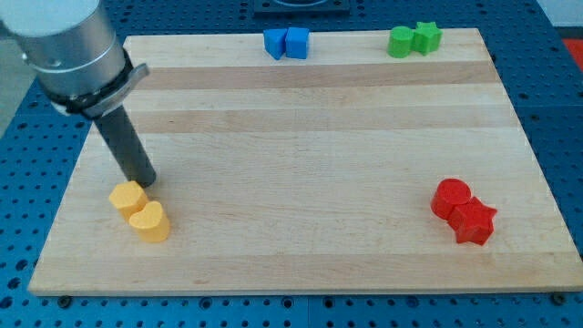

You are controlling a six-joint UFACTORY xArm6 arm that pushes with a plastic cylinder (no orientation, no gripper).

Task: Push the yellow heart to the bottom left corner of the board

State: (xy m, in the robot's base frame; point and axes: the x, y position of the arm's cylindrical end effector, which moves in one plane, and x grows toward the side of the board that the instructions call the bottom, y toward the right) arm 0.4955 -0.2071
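The yellow heart (150, 221) lies near the board's lower left, touching a second yellow block (127, 197), roughly hexagonal, just up and left of it. My tip (146, 183) rests on the board right above the yellow pair, almost touching the hexagonal block's upper right edge. The dark rod rises up and left to the grey arm body at the view's top left. The wooden board's bottom left corner (41, 284) is down and left of the heart.
Two blue blocks (287, 43) sit side by side at the top edge's middle. A green pair (414, 39) sits at the top right. A red cylinder (450, 197) and red star (474, 221) touch at the lower right.
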